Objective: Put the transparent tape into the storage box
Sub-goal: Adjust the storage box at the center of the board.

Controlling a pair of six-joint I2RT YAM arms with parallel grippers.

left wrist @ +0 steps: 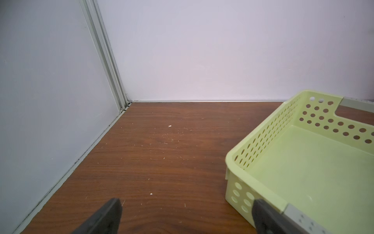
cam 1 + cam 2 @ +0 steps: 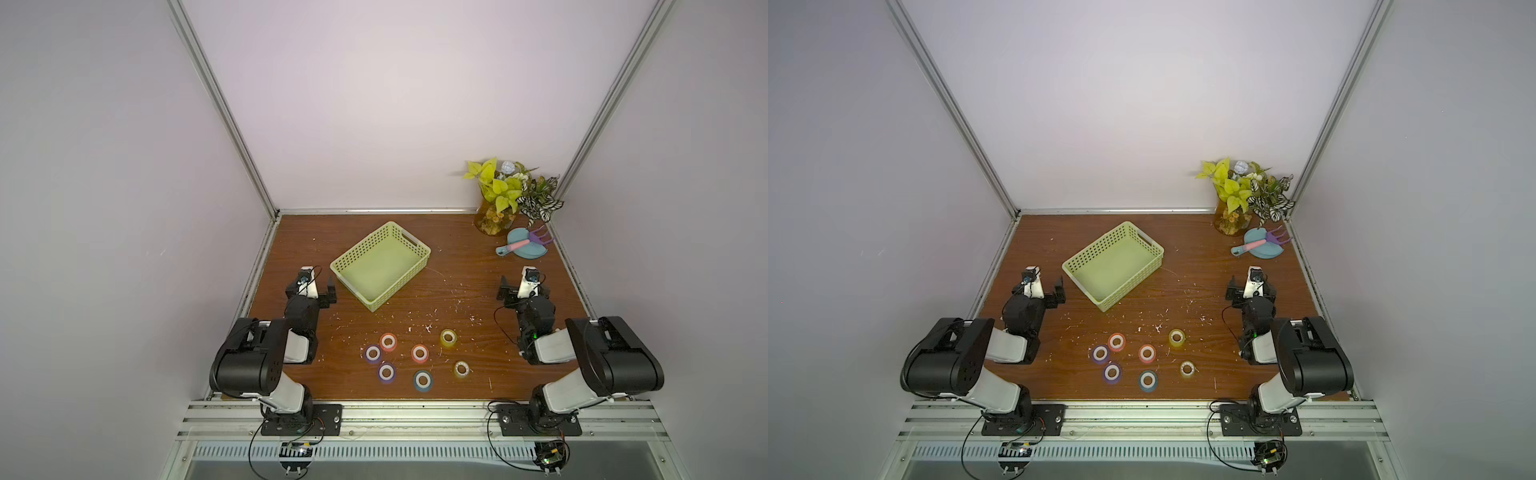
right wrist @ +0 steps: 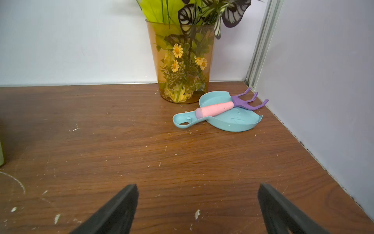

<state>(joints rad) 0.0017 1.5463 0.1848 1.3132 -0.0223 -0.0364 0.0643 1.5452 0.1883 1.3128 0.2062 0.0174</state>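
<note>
Seven small see-through coloured tape rolls (image 2: pixel 425 353) lie flat at 6 o'clock on the brown wooden table (image 2: pixel 457 266). The pale yellow-green perforated plastic basket (image 2: pixel 380 266) sits at 11 o'clock from them, well apart. The left gripper (image 1: pixel 187 201) and the right gripper (image 3: pixel 198 186) both gape, holding nothing.

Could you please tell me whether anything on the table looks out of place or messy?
White flecks litter the wooden table between the storage box and the tape rolls. The box sits askew to the table edges. Nothing looks damaged.
</note>
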